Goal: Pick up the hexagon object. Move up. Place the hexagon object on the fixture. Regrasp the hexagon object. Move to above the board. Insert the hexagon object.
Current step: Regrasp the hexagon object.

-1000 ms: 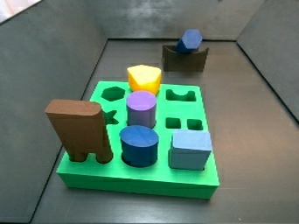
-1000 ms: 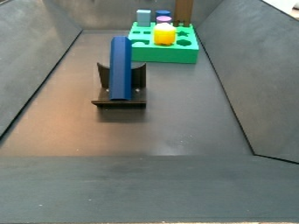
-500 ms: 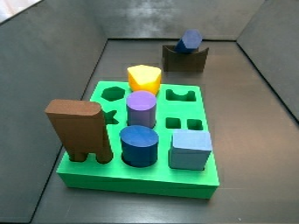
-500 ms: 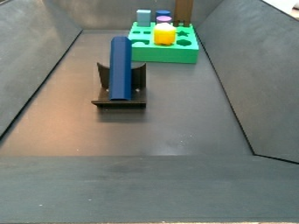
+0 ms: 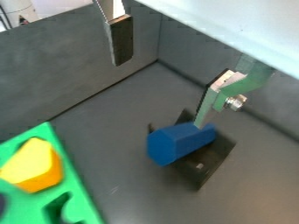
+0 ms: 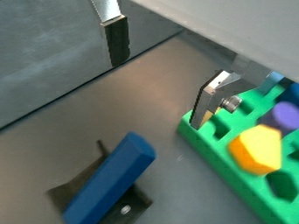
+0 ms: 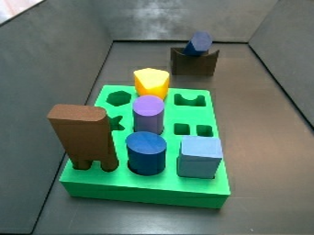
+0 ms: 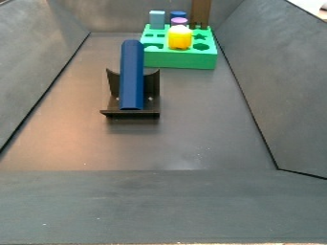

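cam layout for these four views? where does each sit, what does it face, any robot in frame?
Wrist view: above the hexagon object on the fixture; open gripper fingers show.
Wrist view: same bar, the board beside it; fingers show.
Side view: beyond the board, facing the fixture; no robot.
Side view: opposite end, fixture nearest; no robot.
All four share the bar.

Both side views are looking down at the board (image 7: 147, 188), from opposite ends; both wrist views are peering past the gripper (image 5: 163, 61) at the fixture (image 5: 205, 161)
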